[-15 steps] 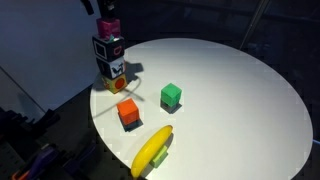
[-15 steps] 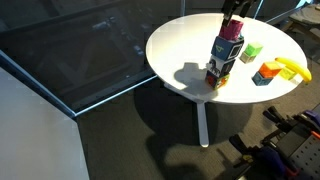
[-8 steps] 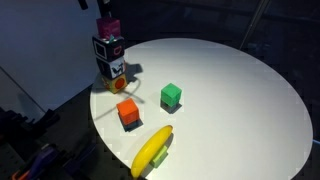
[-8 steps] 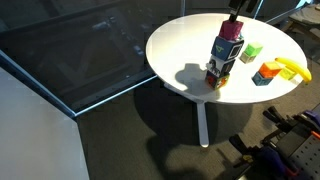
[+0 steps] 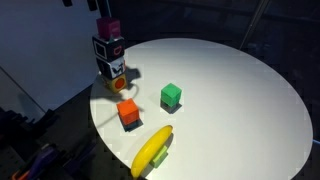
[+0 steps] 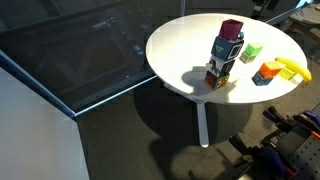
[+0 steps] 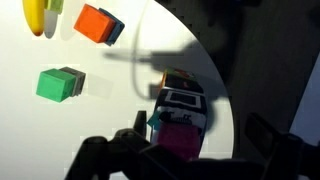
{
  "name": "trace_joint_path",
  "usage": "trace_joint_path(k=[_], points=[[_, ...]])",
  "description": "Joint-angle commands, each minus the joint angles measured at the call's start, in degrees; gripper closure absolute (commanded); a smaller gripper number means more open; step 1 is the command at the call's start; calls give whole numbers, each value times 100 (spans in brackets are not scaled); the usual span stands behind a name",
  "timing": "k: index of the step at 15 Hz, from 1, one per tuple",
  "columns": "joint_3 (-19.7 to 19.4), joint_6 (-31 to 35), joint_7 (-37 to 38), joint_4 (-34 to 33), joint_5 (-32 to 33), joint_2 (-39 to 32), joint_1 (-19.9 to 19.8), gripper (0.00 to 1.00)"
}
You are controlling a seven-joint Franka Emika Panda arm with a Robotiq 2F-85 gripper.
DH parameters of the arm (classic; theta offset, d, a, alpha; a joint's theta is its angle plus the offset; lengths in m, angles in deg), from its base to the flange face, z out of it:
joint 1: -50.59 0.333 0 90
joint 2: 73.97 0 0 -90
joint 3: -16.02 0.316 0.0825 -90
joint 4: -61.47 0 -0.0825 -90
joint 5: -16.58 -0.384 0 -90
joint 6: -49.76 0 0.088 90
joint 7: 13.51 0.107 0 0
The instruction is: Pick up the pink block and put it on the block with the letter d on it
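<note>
The pink block (image 5: 109, 27) sits on top of a stack, on the block with the letter d (image 5: 109, 47), which rests on another printed cube (image 5: 113, 68). The stack stands near the edge of the round white table (image 5: 230, 100). In the other exterior view the pink block (image 6: 232, 28) tops the d block (image 6: 227, 47) too. In the wrist view my gripper (image 7: 197, 124) is open and empty, its fingers spread above and either side of the pink block (image 7: 180, 140) and the d block (image 7: 183, 103). The gripper's fingertips still show at the top edge of the first exterior view.
A green cube (image 5: 171, 95), an orange-red cube (image 5: 129, 113) and a banana (image 5: 152, 150) lie on the table towards the front. They also show in the wrist view: green cube (image 7: 58, 85), orange-red cube (image 7: 97, 23), banana (image 7: 40, 15). Dark floor surrounds the table.
The gripper has risen off the stack and moved sideways. The pink block stays on the d block.
</note>
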Motion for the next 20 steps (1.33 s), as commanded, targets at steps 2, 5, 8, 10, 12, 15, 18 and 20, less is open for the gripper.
trace_joint_path(k=[2,5,8,10,12,15,18,20], points=[[-5,-246,191,319,121,565,-36,0],[33,-255,476,472,84,788,-36,0],[70,-262,758,573,65,978,-38,0],[96,-252,909,609,62,1101,-40,0],[116,-287,1022,589,39,1232,-34,0],[141,-303,1099,567,13,1412,-20,0],[125,-392,1018,540,-75,1594,26,0],[113,-490,978,542,-83,1710,44,0]])
